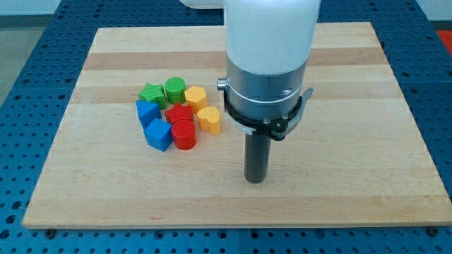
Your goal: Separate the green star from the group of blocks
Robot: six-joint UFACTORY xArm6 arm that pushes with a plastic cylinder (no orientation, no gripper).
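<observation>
wooden board (353, 63) | blue perforated table (28, 85) around it, visible at edges

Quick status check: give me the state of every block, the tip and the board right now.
green star: in the cluster, top-left corner, not separated
green cylinder: beside the star
yellow hexagon: cluster's top right
yellow heart: cluster's right edge
red star: middle
red cylinder: bottom
two blue blocks: left side
my tip: right of the cluster, touching nothing
board: flat

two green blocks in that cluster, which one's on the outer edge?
The green star-shaped block, at the cluster's top-left corner. The rounder green block sits to its right, boxed in by the yellow hexagonal block. My tip is off to the cluster's lower right.
</observation>
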